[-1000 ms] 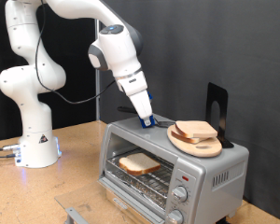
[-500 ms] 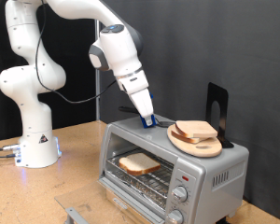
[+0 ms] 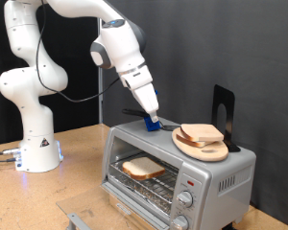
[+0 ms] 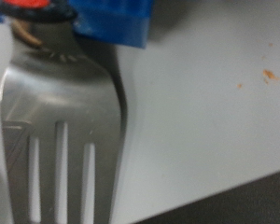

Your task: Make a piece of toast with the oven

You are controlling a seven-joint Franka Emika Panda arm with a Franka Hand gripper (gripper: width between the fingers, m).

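Observation:
The silver oven [image 3: 230, 177] stands at the exterior view's lower right, and one slice of pale bread [image 3: 142, 169] lies on the wire rack inside it. Two more slices lie stacked on a round wooden board [image 3: 195, 149] on the oven's top. My gripper [image 3: 151, 119] points down at a small blue block [image 3: 153, 123] resting on the oven top, just left of the board. The wrist view shows a slotted metal spatula [image 4: 61, 121] very close, lying over the oven's silver top [image 4: 205, 103], with the blue block [image 4: 112, 23] at its handle end. My fingers are not seen there.
A black upright stand [image 3: 221, 107] rises behind the board on the oven top. The oven has round knobs [image 3: 185, 198] on its front right. The robot base [image 3: 34, 144] stands on the wooden table [image 3: 77, 168] at the exterior view's left.
The arm's wrist has swung slightly up. The gripper tip has risen slightly, and the blue block stays at the same spot on the oven top.

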